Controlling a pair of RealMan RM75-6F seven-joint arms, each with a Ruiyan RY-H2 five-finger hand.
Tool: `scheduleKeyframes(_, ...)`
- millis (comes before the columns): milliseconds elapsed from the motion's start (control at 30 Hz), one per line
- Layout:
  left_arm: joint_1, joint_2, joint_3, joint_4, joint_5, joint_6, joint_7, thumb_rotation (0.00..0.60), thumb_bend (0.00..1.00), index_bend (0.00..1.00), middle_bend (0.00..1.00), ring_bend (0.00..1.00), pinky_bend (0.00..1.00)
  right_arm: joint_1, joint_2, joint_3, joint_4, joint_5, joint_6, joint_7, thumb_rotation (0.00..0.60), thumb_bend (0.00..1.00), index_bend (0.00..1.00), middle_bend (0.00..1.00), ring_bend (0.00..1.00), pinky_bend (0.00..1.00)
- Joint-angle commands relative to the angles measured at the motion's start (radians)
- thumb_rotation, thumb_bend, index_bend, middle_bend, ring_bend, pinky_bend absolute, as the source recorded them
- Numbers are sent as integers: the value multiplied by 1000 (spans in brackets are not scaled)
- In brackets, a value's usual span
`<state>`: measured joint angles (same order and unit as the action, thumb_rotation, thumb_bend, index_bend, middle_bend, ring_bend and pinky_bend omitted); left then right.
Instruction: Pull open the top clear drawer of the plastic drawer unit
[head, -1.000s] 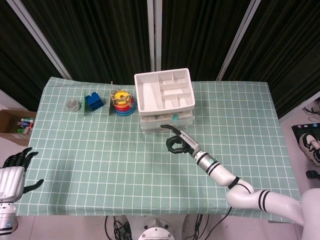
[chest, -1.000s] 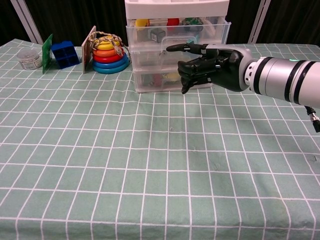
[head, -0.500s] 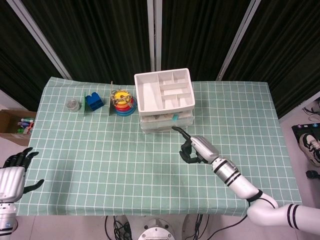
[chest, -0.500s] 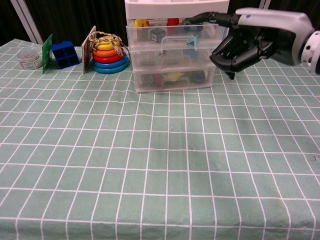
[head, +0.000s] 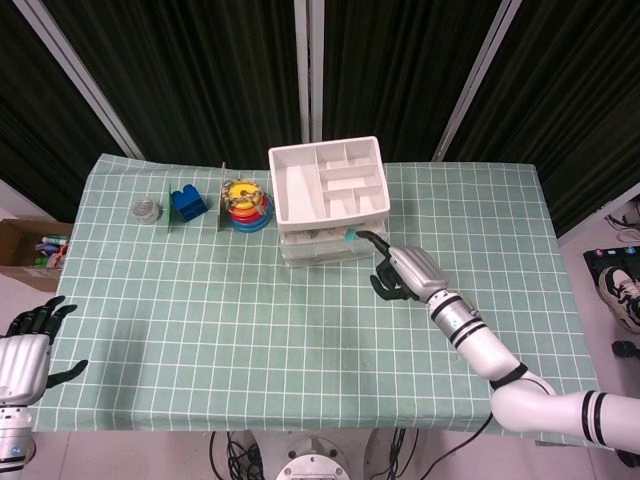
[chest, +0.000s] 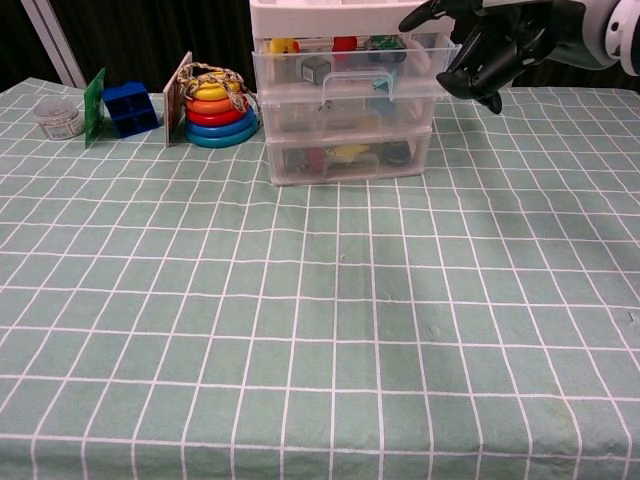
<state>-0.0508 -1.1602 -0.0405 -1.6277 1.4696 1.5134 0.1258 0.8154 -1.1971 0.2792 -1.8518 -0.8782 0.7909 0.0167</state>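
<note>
The plastic drawer unit (chest: 345, 110) stands at the table's back, with a white divided tray (head: 328, 180) on top. Its top clear drawer (chest: 350, 68) holds small colourful items, and its front sticks out past the drawers below. My right hand (chest: 497, 40) hovers at the unit's upper right corner, fingers curled in and one finger stretched towards the top drawer's right end; it holds nothing. From the head view the right hand (head: 405, 272) sits just right of the drawer fronts. My left hand (head: 27, 348) hangs off the table's left edge, fingers apart and empty.
Left of the unit stand a ring stacker (chest: 222, 105), a blue block (chest: 130, 106), a green card (chest: 95, 92) and a small jar (chest: 57, 118). A cardboard box (head: 30, 252) sits on the floor beyond the left edge. Green checked cloth (chest: 330, 330) covers the table.
My right hand rose from in front of the lower drawers and moved right, up to the unit's upper right corner. The left hand stayed still.
</note>
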Motion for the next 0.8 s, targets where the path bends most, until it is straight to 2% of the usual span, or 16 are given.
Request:
scheduleKeyframes(33, 0, 0, 0, 0, 0, 0, 0, 600, 19, 211, 141, 170, 202, 35, -3, 6, 19, 43, -41, -14, 600, 495, 137, 837, 707, 665)
scheduleKeyframes(433, -5, -1, -2, 0, -4, -10, 2, 600, 20, 211, 140, 169, 203, 89, -20, -13, 62, 121, -45, -61, 600, 501, 150, 843, 711, 668)
scheduleKeyframes(800, -7, 2, -3, -5, -7, -13, 6, 600, 20, 211, 141, 170, 203, 50, 44, -39, -13, 67, -72, -15, 600, 501, 151, 843, 711, 669)
